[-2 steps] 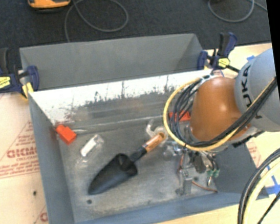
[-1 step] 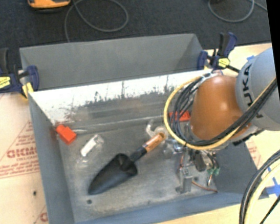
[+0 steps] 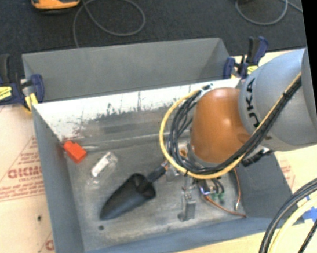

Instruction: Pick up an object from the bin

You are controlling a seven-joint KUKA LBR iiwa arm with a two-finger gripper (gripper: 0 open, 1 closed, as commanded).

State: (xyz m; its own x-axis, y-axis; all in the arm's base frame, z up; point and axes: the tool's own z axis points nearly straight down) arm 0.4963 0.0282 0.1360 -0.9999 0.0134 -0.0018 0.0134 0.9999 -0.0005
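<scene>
Early yet — end effector (image 3: 187,206) low over bin (image 3: 59,166) floor, just beside black scoop-shaped object (image 3: 124,197); spread or pressed together, cannot tell. Nothing seen gripped — grasp and lift left to do.

The grey arm (image 3: 281,105) at the right bears the black letters "UKA", just beside its orange cover (image 3: 216,123).
</scene>
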